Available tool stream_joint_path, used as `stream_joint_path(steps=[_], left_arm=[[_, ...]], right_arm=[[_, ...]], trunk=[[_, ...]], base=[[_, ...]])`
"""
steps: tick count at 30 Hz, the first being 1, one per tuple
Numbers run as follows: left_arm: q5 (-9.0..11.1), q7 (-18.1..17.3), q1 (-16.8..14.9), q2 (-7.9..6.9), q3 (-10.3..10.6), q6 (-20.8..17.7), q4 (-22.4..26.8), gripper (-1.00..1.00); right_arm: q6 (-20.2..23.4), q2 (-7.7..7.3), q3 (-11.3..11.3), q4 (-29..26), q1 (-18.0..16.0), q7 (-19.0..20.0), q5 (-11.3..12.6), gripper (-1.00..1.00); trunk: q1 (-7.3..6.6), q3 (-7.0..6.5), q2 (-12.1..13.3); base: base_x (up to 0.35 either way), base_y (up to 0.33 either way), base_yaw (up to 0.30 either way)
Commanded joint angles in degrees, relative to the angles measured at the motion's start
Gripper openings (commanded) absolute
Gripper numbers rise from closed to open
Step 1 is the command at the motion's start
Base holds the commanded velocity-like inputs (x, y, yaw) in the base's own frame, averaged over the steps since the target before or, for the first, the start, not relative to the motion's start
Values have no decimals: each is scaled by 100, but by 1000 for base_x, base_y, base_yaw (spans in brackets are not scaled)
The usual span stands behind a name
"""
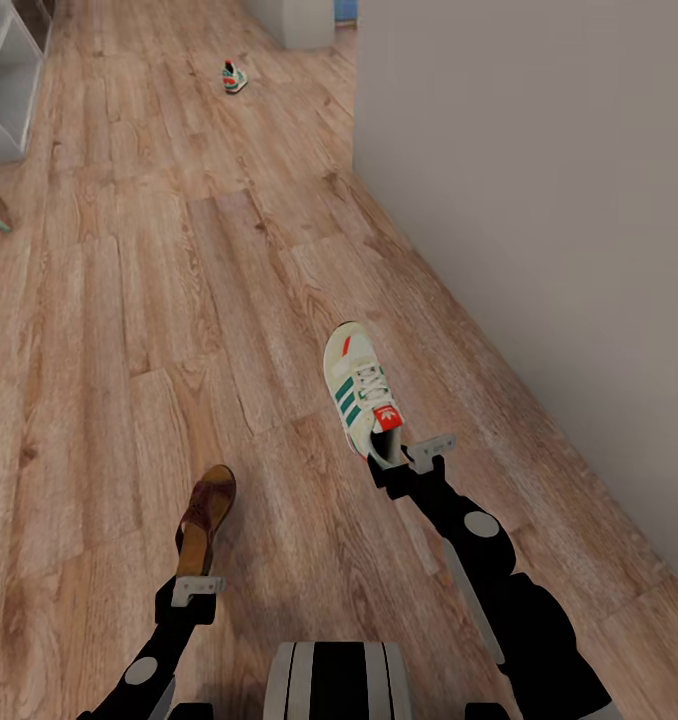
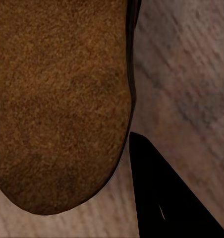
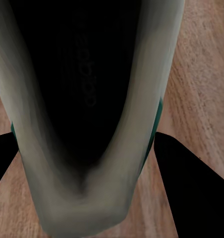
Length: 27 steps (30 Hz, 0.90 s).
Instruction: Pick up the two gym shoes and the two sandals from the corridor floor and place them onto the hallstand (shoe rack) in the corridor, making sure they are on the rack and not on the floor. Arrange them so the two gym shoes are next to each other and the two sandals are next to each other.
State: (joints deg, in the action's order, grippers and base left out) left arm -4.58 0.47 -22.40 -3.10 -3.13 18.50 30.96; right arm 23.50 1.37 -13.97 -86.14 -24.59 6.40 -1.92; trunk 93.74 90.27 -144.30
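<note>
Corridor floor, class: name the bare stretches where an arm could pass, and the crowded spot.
Bare planks of the corridor floor run between the held gym shoe and the far gym shoe, bordered by the grey wall. Crowded: near the robot, where the left tool carries a sandal and the right tool the shoe.

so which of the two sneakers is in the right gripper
The near sneaker, gripped at its heel by the right gripper beside the wall. The other sneaker lies far down the corridor floor.

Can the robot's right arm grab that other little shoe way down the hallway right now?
Probably not. The far white sneaker with red-and-green heel lies well beyond the right gripper, which already seems to hold the near white green-striped sneaker.
</note>
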Motion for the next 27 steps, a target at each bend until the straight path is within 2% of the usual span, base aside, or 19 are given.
stream_joint_path(steps=[1, 9, 15, 19, 21, 23, 27], left_arm=[[-69, 3, -1, 3, -20, 14, -3, -100], [-2, 13, 25, -6, -21, -3, -7, -100], [-14, 36, 50, -14, -29, -13, 5, -100], [-38, 195, 59, -15, -29, -13, 6, -100], [-33, 331, 73, -15, -29, -9, 2, -100], [-25, 469, 91, -15, -29, -5, -1, -100], [-9, 710, 193, -8, -24, 2, 2, -100]], right_arm=[[31, 2, 6, -7, -1, 23, -17, -100], [31, -24, 11, -7, -1, 23, -36, -100], [-22, -39, 27, 53, 146, -56, -71, -100], [-46, -51, 33, 157, 231, -200, -81, -100], [-142, -81, 34, 246, 422, -298, -81, -100], [-411, -143, 34, 303, 679, -404, -81, -100], [-1276, -223, 35, 495, 1131, -535, -81, -100]], trunk=[[-3, -20, 0], [-24, -213, 11], [-39, -399, 19], [-49, -523, 25], [-55, -585, 27], [-60, -648, 30], [-70, -772, 35]], base=[[0, 0, 0], [0, 0, 0], [0, 0, 0], [0, 0, 0], [0, 0, 0], [0, 0, 0], [0, 0, 0]])
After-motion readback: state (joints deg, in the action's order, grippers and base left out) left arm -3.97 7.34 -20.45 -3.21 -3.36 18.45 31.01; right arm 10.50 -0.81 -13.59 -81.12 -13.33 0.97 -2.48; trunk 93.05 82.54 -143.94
